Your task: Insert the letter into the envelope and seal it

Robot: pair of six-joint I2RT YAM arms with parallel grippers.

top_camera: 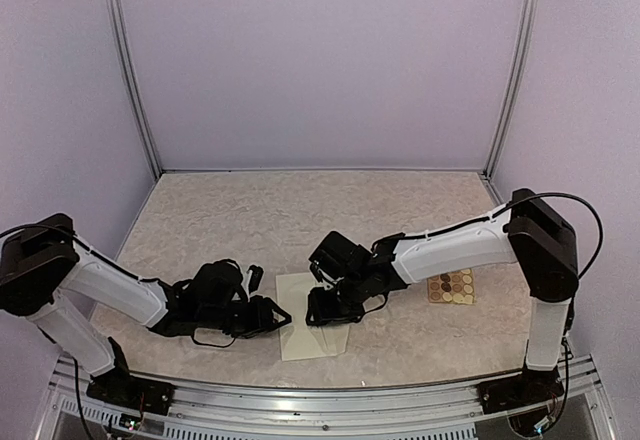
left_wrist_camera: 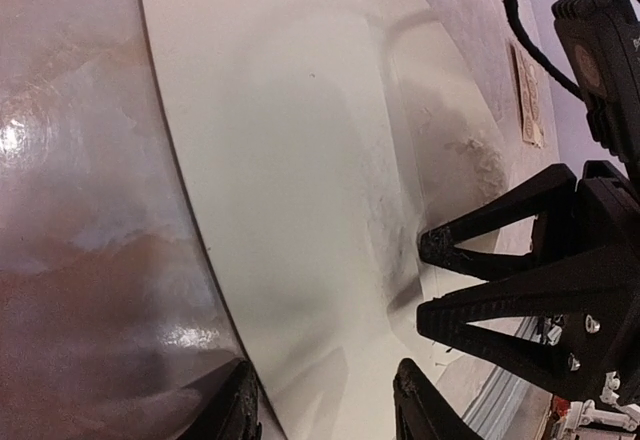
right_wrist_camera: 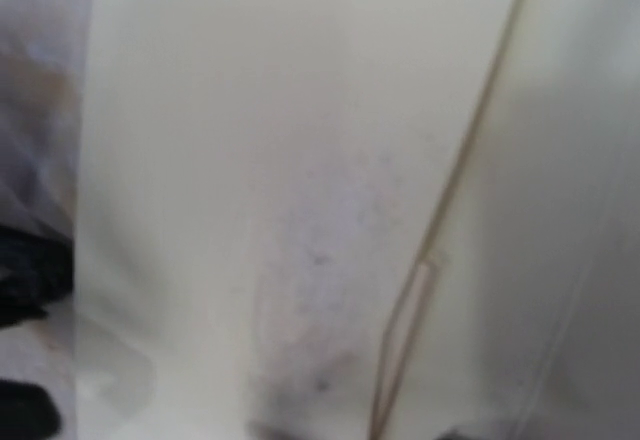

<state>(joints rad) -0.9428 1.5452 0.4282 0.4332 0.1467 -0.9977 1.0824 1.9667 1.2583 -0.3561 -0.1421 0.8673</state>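
The cream envelope (top_camera: 298, 300) lies flat on the table's front middle, between my two grippers. In the left wrist view the envelope (left_wrist_camera: 290, 180) fills the middle. My left gripper (left_wrist_camera: 325, 385) stands open low over its near edge, one finger on the table side and one over the paper. My right gripper (top_camera: 318, 310) hovers at the envelope's right side, its two fingers (left_wrist_camera: 470, 320) a little apart with cream paper behind the gap. The right wrist view is blurred, pressed close to the envelope (right_wrist_camera: 250, 160), with a tan fold line. The letter is hidden; no separate sheet shows.
A small tan sheet of round brown stickers (top_camera: 451, 286) lies right of the right gripper, seen also as the sticker sheet (left_wrist_camera: 528, 100) edge-on. Purple walls close the back and sides. A metal rail (top_camera: 320, 395) runs along the near edge.
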